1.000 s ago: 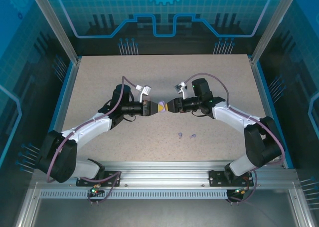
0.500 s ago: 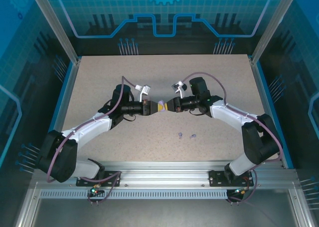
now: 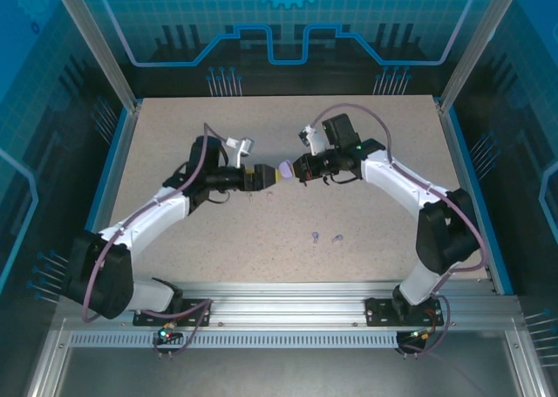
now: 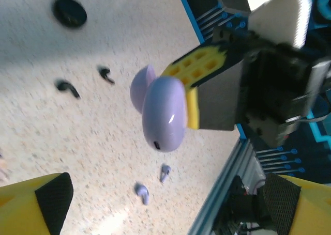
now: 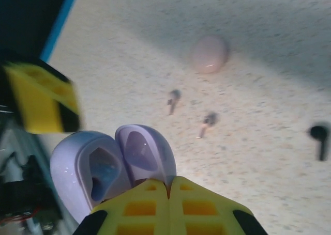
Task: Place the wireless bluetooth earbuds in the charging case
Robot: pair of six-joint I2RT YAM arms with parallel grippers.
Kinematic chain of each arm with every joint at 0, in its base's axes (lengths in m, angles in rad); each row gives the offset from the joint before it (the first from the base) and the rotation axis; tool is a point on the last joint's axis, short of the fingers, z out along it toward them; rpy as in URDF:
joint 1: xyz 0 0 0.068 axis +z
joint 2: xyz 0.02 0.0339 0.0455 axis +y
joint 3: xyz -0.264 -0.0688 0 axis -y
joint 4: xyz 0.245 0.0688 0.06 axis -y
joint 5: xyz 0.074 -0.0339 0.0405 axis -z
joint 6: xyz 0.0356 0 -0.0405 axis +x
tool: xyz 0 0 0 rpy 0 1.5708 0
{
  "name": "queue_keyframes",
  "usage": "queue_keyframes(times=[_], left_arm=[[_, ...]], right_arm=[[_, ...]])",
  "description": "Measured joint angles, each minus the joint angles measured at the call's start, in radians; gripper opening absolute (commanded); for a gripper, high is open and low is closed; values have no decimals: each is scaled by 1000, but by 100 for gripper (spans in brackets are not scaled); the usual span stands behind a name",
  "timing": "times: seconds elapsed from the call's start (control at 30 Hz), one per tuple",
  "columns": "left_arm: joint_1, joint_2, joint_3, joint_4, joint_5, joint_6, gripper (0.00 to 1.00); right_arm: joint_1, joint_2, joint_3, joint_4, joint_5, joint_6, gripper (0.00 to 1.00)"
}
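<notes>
Left gripper [image 3: 264, 177] stood wide open and held nothing, its yellow fingers [image 4: 49, 205] spread to either side of the lilac case [image 4: 163, 112]. That case hung in the air between the two arms with its lid open. To its right, the right gripper [image 3: 297, 167] was clamped shut on it, seemingly close to the hinge.

Further right and nearer the arm bases, the lilac earbuds [image 3: 316, 236] lay on the table [image 3: 174, 126], just beside each other and well apart from the case. They looked tiny, light, hard and glossy, so likely to slip or flick away. A gentle pinch across the bulb or stem seemed the best hold.

Black earbuds [image 4: 67, 88], a black case [image 4: 69, 11], pink earbuds [image 5: 173, 99] and a pink case [image 5: 208, 54] were scattered about and could be confused with the lilac set. Nothing lay between the open gripper and the lilac pair.
</notes>
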Motion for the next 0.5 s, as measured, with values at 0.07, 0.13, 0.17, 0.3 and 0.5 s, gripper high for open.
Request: queue_keyframes(times=[0.07, 0.13, 0.17, 0.3, 0.5], left_arm=[[14, 20, 98, -108, 16, 89, 99], [14, 44, 178, -203, 42, 172, 99], [14, 58, 212, -252, 55, 215, 98], [14, 119, 284, -414, 88, 347, 92], [14, 206, 303, -566, 137, 449, 75]], right_arm=[[0, 34, 72, -88, 60, -96, 0], [0, 53, 113, -148, 98, -179, 0], [0, 57, 126, -172, 112, -221, 0], [-11, 58, 138, -226, 113, -329, 0], [-27, 58, 137, -263, 51, -409, 0]])
